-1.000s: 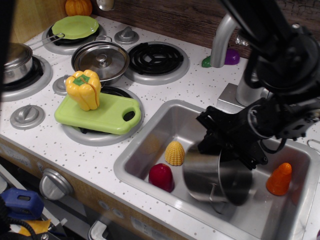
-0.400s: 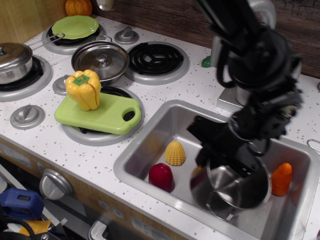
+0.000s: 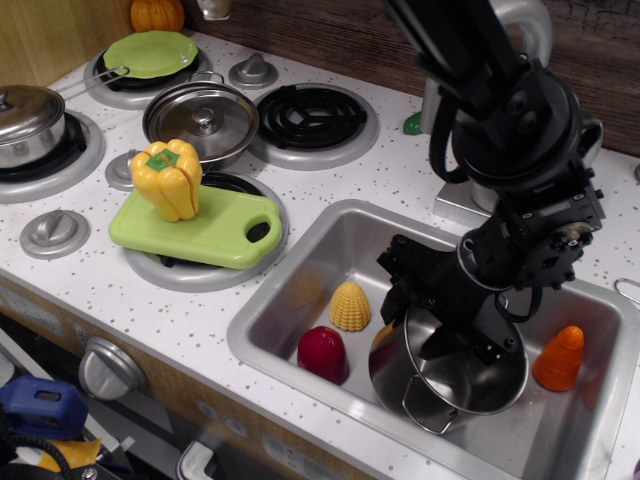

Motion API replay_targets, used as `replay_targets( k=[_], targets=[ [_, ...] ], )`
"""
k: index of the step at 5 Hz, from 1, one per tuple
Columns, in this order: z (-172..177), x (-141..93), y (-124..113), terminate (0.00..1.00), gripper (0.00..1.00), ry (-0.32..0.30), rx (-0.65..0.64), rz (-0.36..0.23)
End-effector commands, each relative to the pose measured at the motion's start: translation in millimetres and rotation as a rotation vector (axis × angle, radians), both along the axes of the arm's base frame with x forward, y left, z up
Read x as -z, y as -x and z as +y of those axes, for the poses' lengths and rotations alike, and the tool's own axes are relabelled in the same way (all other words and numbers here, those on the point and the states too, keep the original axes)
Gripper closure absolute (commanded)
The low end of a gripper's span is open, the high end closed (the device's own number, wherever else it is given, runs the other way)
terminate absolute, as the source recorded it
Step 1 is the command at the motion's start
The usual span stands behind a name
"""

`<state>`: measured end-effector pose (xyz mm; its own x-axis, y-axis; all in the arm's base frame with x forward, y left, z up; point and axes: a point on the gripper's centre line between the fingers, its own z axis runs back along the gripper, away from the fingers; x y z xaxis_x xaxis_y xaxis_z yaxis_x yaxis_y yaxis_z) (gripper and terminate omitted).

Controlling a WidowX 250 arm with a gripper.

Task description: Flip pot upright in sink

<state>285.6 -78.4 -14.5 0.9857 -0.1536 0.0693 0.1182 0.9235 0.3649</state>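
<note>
The shiny steel pot [image 3: 478, 385] stands nearly upright in the sink [image 3: 325, 250], mouth up, with one wire loop handle at its front. My black gripper [image 3: 432, 322] reaches down from the upper right and is shut on the pot's far-left rim. One finger looks inside the pot and the other outside. The arm hides part of the sink's back wall and part of the rim.
In the sink lie a yellow toy corn [image 3: 350, 306], a red toy [image 3: 323, 353] and an orange toy [image 3: 558, 358]. A green cutting board [image 3: 225, 232] with a yellow pepper [image 3: 168, 178], a lidded steel pot [image 3: 201, 119] and a faucet [image 3: 520, 25] surround it.
The pot has swung from lying tilted on its side, mouth toward the right, to standing mouth up. My gripper has turned and lowered with it, still holding the rim.
</note>
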Motion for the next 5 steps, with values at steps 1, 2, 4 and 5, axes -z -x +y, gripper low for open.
replay_targets(
  k=[1,2,4,5],
  targets=[
    [-4.5,-24.1,-9.2,0.00,0.00,0.034,0.003,-0.073],
    [-4.5,-24.1,-9.2,0.00,0.00,0.034,0.003,-0.073],
    [-4.5,-24.1,-9.2,0.00,0.00,0.034,0.003,-0.073],
    [-4.5,-24.1,-9.2,1.00,0.00,0.034,0.003,-0.073]
  ],
)
